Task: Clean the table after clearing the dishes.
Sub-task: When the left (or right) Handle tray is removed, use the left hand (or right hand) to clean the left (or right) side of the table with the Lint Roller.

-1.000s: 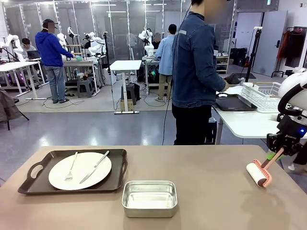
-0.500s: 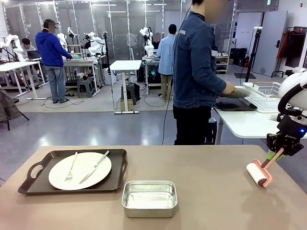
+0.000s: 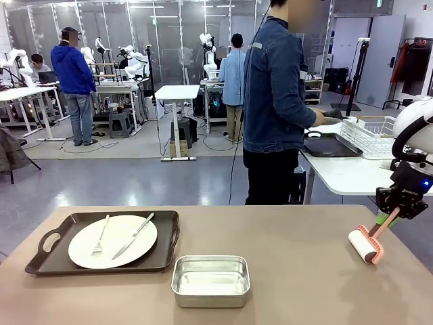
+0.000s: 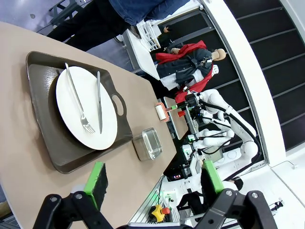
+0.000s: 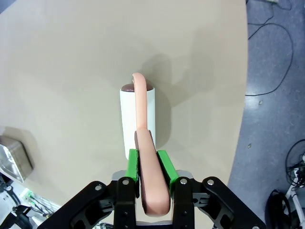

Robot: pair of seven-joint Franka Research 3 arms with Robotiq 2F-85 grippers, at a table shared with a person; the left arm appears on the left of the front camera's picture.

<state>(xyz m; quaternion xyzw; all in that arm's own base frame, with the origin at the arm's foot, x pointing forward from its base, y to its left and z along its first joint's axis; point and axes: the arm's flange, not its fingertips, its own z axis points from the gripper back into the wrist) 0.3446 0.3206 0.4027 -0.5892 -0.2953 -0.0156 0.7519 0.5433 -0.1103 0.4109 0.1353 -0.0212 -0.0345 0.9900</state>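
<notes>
Right end effector (image 5: 148, 163) around down-tilted roller (image 5: 137, 119)

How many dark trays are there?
2. One tray sits on the brown table, holding a plate; the other tray lies on the white table beside the person.

1 dark tray (image 3: 169, 233) with white plate (image 3: 78, 247), fork (image 3: 101, 237) and knife (image 3: 134, 237) lies flat on the tan table's (image 3: 304, 271) left.

Bright even overhead lighting, soft shadows on the table (image 3: 298, 271), sharp focus, wide-angle wrist distortion
</notes>
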